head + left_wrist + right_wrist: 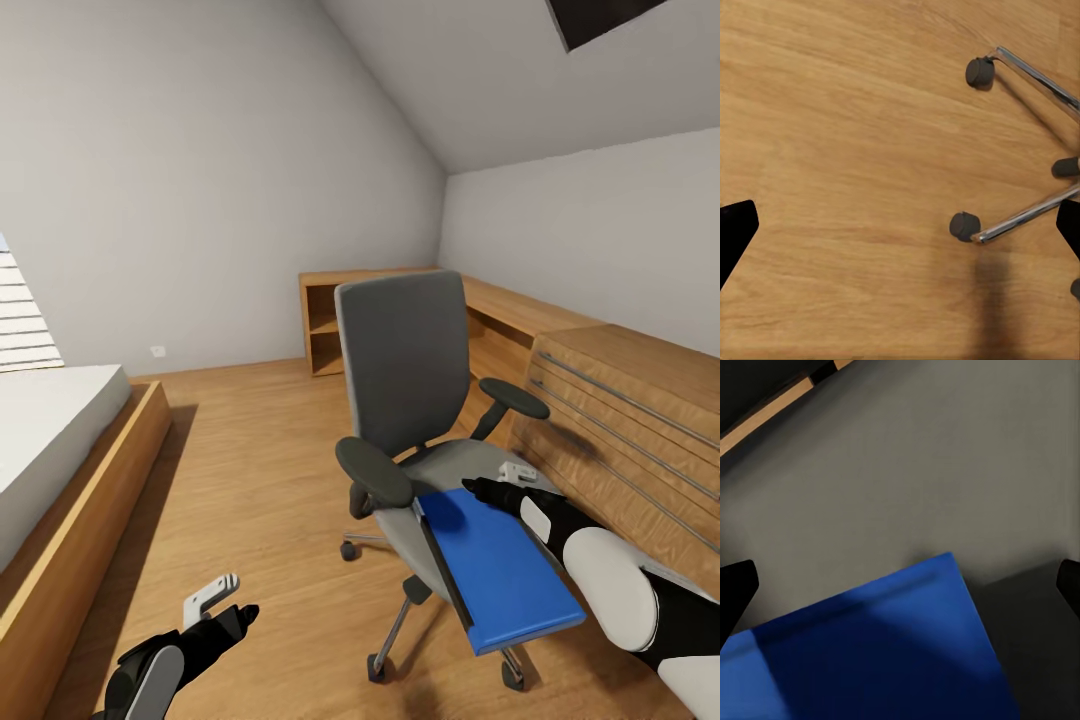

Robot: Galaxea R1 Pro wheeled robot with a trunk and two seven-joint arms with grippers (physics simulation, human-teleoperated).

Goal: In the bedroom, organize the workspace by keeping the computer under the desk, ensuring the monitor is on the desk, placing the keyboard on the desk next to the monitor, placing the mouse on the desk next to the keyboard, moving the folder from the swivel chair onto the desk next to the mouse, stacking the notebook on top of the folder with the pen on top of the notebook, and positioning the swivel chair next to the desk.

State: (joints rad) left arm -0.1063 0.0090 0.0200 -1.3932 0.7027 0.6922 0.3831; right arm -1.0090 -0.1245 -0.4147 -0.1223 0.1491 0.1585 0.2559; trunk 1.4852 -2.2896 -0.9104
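The grey swivel chair (405, 375) stands in the middle of the wooden floor. A blue folder (495, 565) lies flat on its seat (907, 472) and juts out over the front edge. My right gripper (487, 491) hovers open just above the folder's far corner; in the right wrist view the folder (870, 660) lies below the gripper (904, 585), whose fingertips (736, 585) stand wide apart with nothing between them. My left gripper (228, 603) hangs open low over the floor, left of the chair's base (1020, 217).
A long wooden desk (520, 315) runs along the right wall, with an open shelf unit (325, 335) at its far end and a drawer cabinet (625, 420) close to the chair's right. A bed (60, 440) on a wooden frame is at the left. Chair casters (964, 226) sit near my left gripper.
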